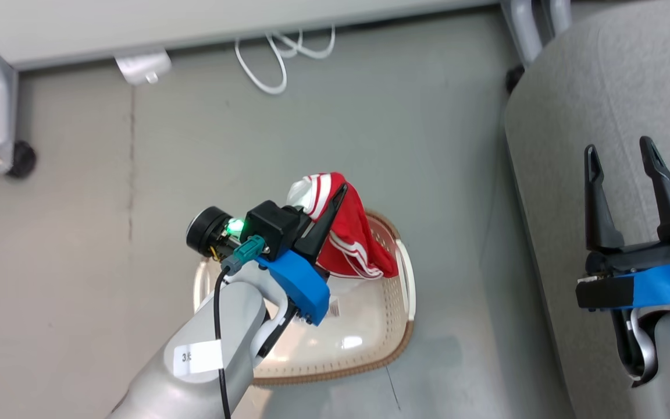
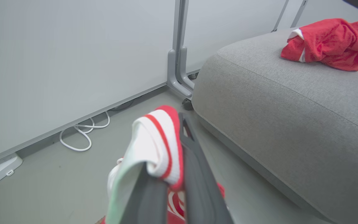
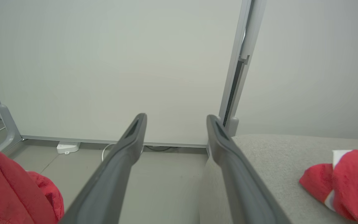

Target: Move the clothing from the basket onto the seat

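Jaws of left gripper [image 1: 341, 192] pinch red-and-white striped garment [image 1: 352, 238], hanging over basket [image 1: 370, 349]. Jaws of right gripper [image 1: 619, 148] spread, empty, over seat [image 1: 573, 116]. Forearm sticker [image 1: 197, 356] starts "3"; rest unreadable.

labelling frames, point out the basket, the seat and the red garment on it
basket [image 1: 376, 317], head view, perforated inner wall
seat [image 2: 291, 102], left wrist view, grey top
red garment [image 2: 331, 40], left wrist view, its middle

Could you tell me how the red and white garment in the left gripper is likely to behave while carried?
Probably floppy: the red and white garment drapes over the shut jaws of the left gripper and hangs limp above the basket. Likely light, as one narrow pinch holds it up. Its hanging end may snag the basket's rim.
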